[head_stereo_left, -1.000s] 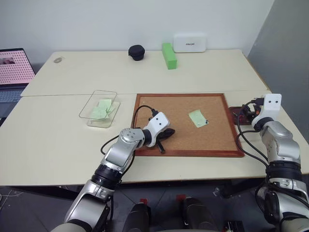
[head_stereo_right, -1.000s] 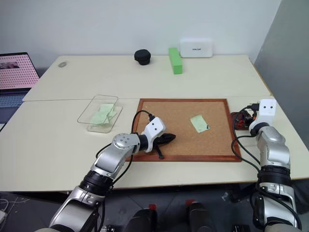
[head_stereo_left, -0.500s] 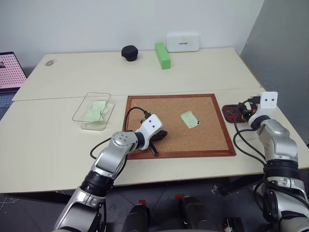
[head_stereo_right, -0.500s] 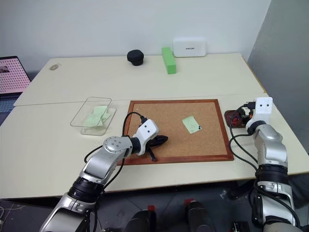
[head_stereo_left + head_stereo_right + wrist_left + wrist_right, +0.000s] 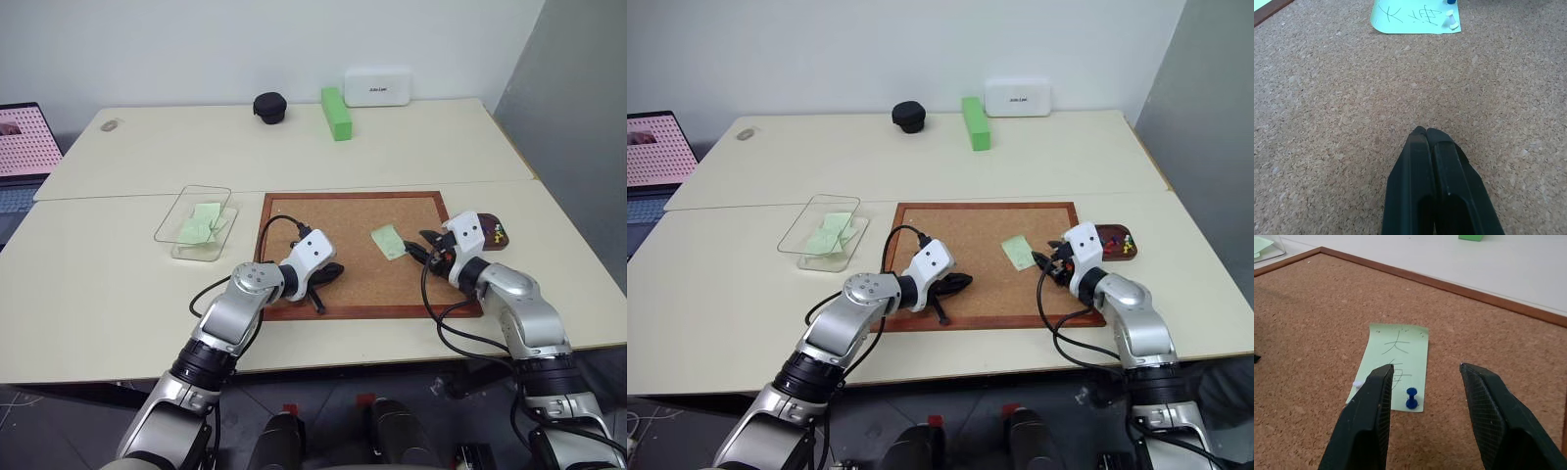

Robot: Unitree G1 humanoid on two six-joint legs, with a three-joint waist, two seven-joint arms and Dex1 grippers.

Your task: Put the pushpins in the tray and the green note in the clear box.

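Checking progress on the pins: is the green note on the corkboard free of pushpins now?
No, a blue pushpin and a white one sit on the green note.

The green note [image 5: 1394, 366] on the corkboard [image 5: 1312, 323] has dark handwriting on it. The marks look like two hand-drawn signs, one after the other. The first reads 大 ("big"), but what the second says cannot be read. The same scribbles show on the note in the left wrist view, where they are cut off by the edge.

The white box [image 5: 1018, 97] at the far edge of the surface [image 5: 823, 147] has a small dark label on its front. It is too tiny to read.

The laptop screen [image 5: 24, 137] at the left shows a pink picture with rows of dots. No words can be made out there.
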